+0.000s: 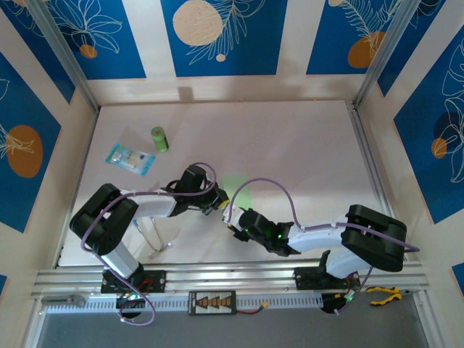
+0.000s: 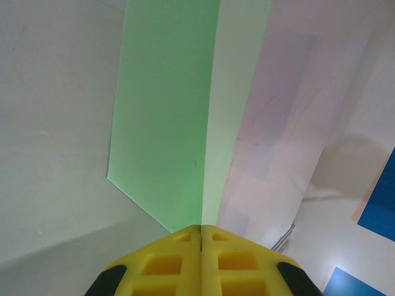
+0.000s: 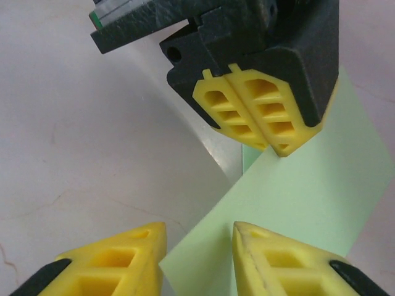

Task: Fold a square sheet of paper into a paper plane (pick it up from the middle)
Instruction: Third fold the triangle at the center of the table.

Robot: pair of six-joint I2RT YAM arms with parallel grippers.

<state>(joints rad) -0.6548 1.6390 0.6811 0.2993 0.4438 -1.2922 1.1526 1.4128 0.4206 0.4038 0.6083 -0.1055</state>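
green paper (image 2: 163, 123), clamped in left gripper (image 2: 201, 229)

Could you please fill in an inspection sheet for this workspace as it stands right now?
Surface: pale table, faint scuffs, no spills seen.
Job's things: paper, pale green, one crease running away from the left hand; not yet a plane.
Clutter: green cylinder and packet close together at the far left, well away from the paper.
Hands: left hand shut on the paper; right hand open, the paper's edge between its fingers.
Cables: purple cables loop along both arms; no snag seen.
Surroundings: blue leaf-print panels on the walls; metal rail at the near edge, a yellow-handled tool at its right end.
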